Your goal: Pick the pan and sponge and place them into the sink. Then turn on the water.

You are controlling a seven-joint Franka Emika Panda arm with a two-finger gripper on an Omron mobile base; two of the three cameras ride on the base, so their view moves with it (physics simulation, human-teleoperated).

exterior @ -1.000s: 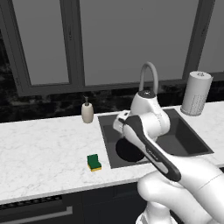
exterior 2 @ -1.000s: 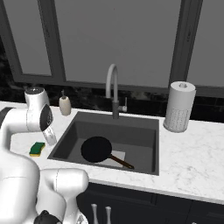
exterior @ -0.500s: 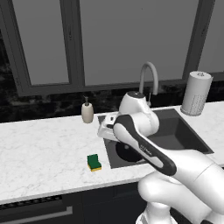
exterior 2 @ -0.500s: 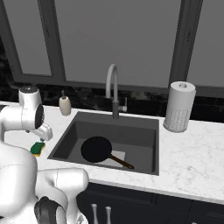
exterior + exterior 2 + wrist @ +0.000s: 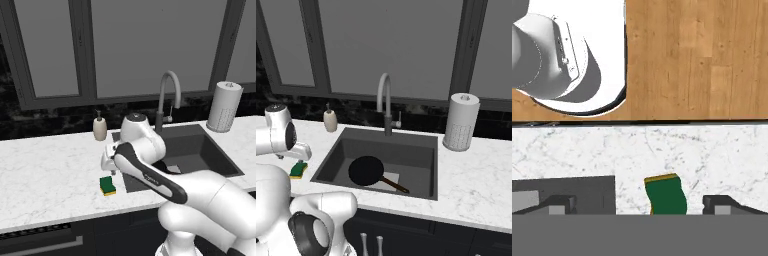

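Observation:
The green-topped sponge [image 5: 107, 185] [image 5: 298, 170] lies on the white marble counter just left of the sink [image 5: 215, 152] [image 5: 406, 144]. My gripper [image 5: 112, 169] [image 5: 302, 156] hangs close above the sponge, jaws wide open and empty. In the hand view the sponge [image 5: 666, 195] sits between the two fingertips, a little nearer the right one, with my gripper [image 5: 641, 206] open around nothing. The black pan [image 5: 366, 170] rests on the sink bottom, its brown handle pointing toward the front right. No water runs from the grey gooseneck faucet [image 5: 167, 95] [image 5: 385, 100].
A beige soap dispenser [image 5: 100, 128] [image 5: 330, 120] stands at the back of the counter, left of the sink. A white paper-towel roll [image 5: 224, 106] [image 5: 461, 122] stands to the sink's right. The counter's front edge and wooden floor [image 5: 702, 60] show beyond the sponge in the hand view.
The arm has swung left, from over the sink's left edge to above the sponge. The jaws stayed open. Pan and sponge have not moved.

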